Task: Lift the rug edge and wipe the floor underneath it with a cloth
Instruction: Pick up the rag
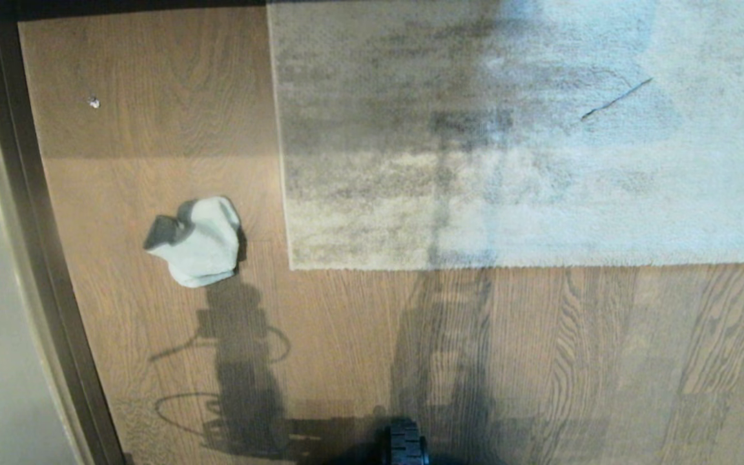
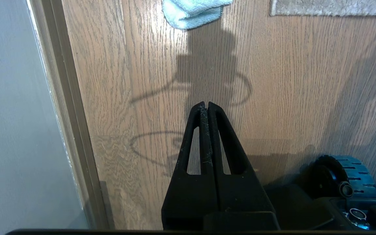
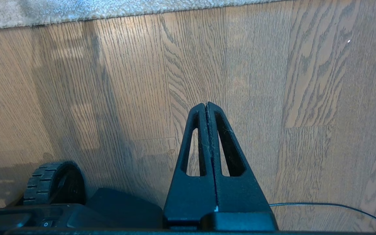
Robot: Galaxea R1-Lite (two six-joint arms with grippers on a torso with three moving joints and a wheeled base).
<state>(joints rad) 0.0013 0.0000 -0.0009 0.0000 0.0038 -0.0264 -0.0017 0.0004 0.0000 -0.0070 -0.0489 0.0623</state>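
Note:
A mottled grey-beige rug (image 1: 527, 135) lies flat on the wood-grain floor (image 1: 540, 355). Its rug edge (image 1: 514, 265) runs straight across the head view, with a corner (image 1: 293, 265) near the middle. The pale blue-grey cloth (image 1: 199, 240) sits crumpled on the floor left of that corner, a darker flap on one side. Neither arm shows in the head view. My left gripper (image 2: 206, 103) hangs shut and empty above bare floor, the cloth (image 2: 193, 11) well ahead of it. My right gripper (image 3: 206, 104) is shut and empty too, short of the rug edge (image 3: 126, 13).
A dark baseboard strip (image 1: 42, 258) and pale wall run along the left side. The base's wheel (image 1: 405, 442) sits at the bottom centre. A small speck (image 1: 93, 102) lies on the floor far left. A thin cable (image 3: 331, 206) trails beside the right arm.

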